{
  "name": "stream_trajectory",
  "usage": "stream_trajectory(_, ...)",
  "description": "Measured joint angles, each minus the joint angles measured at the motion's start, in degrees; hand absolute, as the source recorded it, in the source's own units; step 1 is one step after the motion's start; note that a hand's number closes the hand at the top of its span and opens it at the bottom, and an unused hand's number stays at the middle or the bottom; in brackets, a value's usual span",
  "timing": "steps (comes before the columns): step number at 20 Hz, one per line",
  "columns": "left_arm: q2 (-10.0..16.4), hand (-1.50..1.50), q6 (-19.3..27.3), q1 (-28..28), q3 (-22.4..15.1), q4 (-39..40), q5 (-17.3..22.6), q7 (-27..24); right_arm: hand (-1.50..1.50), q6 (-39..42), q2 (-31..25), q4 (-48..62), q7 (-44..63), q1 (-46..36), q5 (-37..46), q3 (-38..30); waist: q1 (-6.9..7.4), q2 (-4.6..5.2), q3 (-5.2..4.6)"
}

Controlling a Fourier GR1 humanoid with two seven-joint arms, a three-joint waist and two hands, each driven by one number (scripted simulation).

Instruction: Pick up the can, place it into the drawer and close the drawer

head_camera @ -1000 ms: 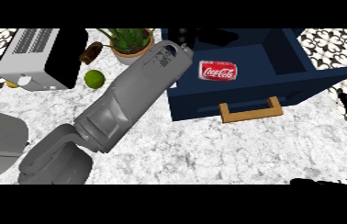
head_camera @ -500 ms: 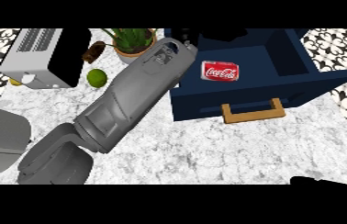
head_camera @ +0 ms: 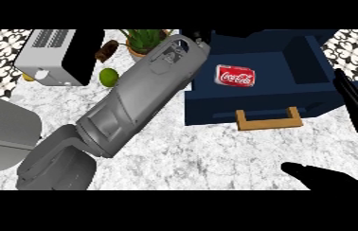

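Red Coca-Cola can [head_camera: 236, 75] lies in the open navy drawer [head_camera: 210, 112], with the left hand [head_camera: 201, 36] at the drawer's far-left corner, its pose impossible to tell.

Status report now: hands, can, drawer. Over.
Left hand at drawer back-left corner, grip unseen. Right hand moving in open, lower right. Can lying inside open drawer. Handle untouched.

I am viewing through a single head camera, looking steeply down at the surface [head_camera: 210, 154], sitting close above the left forearm [head_camera: 140, 102].
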Motion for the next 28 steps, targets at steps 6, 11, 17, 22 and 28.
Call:
stream_trajectory(6, 0.17, -1.50, -0.15, -0.25, 0.00, -0.83, 0.04, 1.37, -1.50, -3.30, -0.85, 8.31, -0.09, -3.97, 13.81, 5.82, 2.29, -0.49, -0.02)
stream_trajectory(11, 1.28, -1.50, -0.51, 0.46, 0.61, -2.66, -1.01, 3.07, -1.50, -7.54, -0.67, 17.72, -0.90, -5.82, 23.23, 9.09, 3.74, -0.91, -0.02)
stream_trajectory(17, 5.76, -1.50, -1.34, 2.94, 0.59, -7.93, -3.15, 7.07, -1.50, -15.82, 2.27, 29.35, -2.70, -9.29, 27.89, 8.64, 4.61, -1.24, -0.02)
stream_trajectory(22, 9.39, -1.50, -0.78, 5.50, -0.26, -13.81, -5.21, 10.85, -1.50, -22.92, 3.69, 40.35, -5.19, -14.49, 30.61, 6.76, 5.28, -1.82, -0.59)
stream_trajectory(28, 14.62, -1.50, -1.62, 8.90, -0.96, -21.43, -6.37, 14.93, -1.50, -27.88, 3.67, 51.86, -6.36, -21.72, 32.70, 3.53, 6.44, -2.33, -1.17)
